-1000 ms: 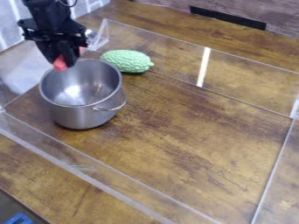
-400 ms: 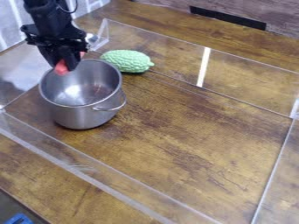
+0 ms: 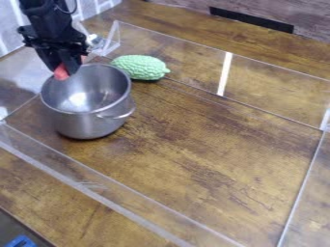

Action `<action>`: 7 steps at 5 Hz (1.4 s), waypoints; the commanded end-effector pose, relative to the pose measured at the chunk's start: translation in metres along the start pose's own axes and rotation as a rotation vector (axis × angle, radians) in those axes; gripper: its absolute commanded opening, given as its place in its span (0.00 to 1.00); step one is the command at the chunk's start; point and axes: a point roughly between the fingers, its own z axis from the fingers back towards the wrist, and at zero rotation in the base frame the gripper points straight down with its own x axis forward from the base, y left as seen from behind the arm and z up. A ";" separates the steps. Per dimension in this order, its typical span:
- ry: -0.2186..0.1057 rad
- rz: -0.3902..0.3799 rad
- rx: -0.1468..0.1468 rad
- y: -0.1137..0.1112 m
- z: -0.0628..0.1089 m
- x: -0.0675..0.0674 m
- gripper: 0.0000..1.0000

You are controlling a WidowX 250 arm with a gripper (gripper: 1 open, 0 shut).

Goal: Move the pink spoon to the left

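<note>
- Carrying the pink spoon (image 3: 62,70) is where we are judging the task to stand: the spoon is off the desk (image 3: 219,145) and clamped in the tool (image 3: 61,64), so the pick-up looks done to us.
- We are seeing the tool with its jaws together on the spoon's upper end, pointing steeply down, at about 10 o'clock in the scene.
- We are placing the spoon just over the 11 o'clock edge of the steel pot (image 3: 85,101); whether it is touching the rim, we cannot tell.
- We are reckoning that what is left is setting it down on bare desk toward 9 o'clock of the pot, then letting go.
- We are making out only a short pinkish-red stub of thick handle hanging below the jaws; its metal bowl is too small or hidden to tell.
- We are noting the bumpy green object (image 3: 139,67) lying at 1 o'clock of the pot, apart from it.
</note>
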 end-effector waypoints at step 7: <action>-0.004 -0.023 0.062 0.022 0.007 0.009 0.00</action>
